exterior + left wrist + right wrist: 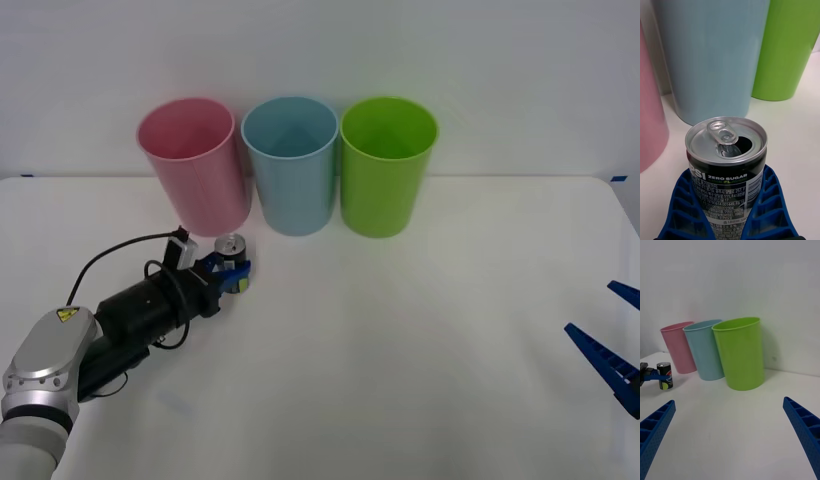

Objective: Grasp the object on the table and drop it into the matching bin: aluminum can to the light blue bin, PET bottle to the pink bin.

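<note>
Pull-tab hole on aluminum can [726, 157], clamped by left gripper [233, 274]; right gripper [730, 435] spread wide

Bright, even light; soft shadows beneath the bins [290, 165].

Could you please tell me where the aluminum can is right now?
In the front view the aluminum can stands upright on the table's left side, just before the pink bin and light blue bin, between the left gripper's fingers.

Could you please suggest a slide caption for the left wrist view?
Left gripper closed around an opened can, with the blue bin right behind it.
</note>
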Controlling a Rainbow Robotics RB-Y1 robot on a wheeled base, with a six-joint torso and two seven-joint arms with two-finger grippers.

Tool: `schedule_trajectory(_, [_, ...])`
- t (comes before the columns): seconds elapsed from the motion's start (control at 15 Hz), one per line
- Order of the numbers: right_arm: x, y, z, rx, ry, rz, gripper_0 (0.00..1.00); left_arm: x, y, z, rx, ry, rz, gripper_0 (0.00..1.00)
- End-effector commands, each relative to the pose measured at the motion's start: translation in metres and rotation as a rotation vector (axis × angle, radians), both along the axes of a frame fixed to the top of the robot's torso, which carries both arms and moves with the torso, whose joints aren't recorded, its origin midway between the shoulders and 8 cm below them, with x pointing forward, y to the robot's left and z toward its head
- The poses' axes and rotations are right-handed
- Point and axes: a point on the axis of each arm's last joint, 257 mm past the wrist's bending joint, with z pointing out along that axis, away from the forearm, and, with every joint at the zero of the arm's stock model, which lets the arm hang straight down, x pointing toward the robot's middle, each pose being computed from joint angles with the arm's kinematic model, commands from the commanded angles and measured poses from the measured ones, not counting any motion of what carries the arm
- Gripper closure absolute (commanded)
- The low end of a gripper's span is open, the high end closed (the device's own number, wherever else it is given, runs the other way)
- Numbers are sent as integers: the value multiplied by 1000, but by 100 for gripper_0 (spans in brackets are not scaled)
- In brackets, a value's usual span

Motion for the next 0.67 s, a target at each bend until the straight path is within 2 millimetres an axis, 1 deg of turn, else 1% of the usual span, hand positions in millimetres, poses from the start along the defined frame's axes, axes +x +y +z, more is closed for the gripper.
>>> schedule_trajectory(0.07, [0, 0, 0, 0, 0, 0, 0, -18, 14, 13, -16, -17, -13, 100])
schedule_trajectory(0.2, [0, 0, 0, 0, 0, 0, 0, -33, 25, 28, -33, -40, -13, 100])
schedule_trajectory(0.33, [0, 0, 0, 0, 0, 0, 0, -52, 36, 41, -70, -36, -8, 100])
schedule_trajectory(0.53, [0, 0, 0, 0, 0, 0, 0, -84, 59, 69, -110, -63, 8, 100])
schedule_trajectory(0.67, [0, 0, 0, 0, 0, 0, 0, -104, 72, 93, -163, -89, 25, 100])
